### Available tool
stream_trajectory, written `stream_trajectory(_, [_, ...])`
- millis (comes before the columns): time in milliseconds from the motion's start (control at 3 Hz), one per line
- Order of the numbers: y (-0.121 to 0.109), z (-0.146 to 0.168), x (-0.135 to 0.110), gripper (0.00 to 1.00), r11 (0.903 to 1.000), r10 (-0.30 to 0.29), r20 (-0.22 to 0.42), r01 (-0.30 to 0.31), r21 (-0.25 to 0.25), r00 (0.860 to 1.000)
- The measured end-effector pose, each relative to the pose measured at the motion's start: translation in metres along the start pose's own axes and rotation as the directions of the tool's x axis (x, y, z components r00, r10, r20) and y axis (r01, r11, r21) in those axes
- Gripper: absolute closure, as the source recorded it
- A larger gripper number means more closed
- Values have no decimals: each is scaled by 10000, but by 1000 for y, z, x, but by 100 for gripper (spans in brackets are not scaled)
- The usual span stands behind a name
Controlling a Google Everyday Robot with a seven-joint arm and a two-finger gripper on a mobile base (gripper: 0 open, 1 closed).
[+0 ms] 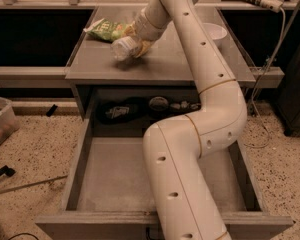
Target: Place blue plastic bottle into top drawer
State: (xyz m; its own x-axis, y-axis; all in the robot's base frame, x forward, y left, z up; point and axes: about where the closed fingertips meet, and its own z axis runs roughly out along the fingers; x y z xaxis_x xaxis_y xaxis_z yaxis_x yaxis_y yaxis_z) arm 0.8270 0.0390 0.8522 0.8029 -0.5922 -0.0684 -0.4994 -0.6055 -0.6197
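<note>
Currently held: blue plastic bottle [124, 48], tilted, hanging just above the grey countertop [175, 66], its shadow on the surface below.
Gripper: the gripper [136, 45] sits over the far-left part of the countertop, jaws closed on the bottle's right end.
Neighbours: green snack bag [104, 30] just beyond the bottle, far left; white bowl [213, 32] well apart, far right.
Destination: top drawer [110, 184], pulled open on the near side, below the countertop; the white arm [190, 159] crosses its right half.
Behind: dark shelf recess [135, 109] holding small clutter.
Risk: the grasp looks to be near one end, so the bottle may swing or slip on the way past the countertop's near edge. An early release would leave it on the countertop or send it to the speckled floor [30, 154]. The arm crowds the drawer's right, so the left half looks the safer drop.
</note>
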Motion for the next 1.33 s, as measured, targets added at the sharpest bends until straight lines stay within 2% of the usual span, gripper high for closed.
stream_trajectory(333, [-15,-40,0,100,9954,-378,260,353,893,9989])
stream_trajectory(667, [-25,-106,-8,100,9902,-475,18,468,1318,9989])
stream_trajectory(1000, [-20,-167,-11,100,9937,-72,-640,144,1114,9979])
stream_trajectory(1333, [0,-206,-13,100,9973,701,-1297,-666,315,9891])
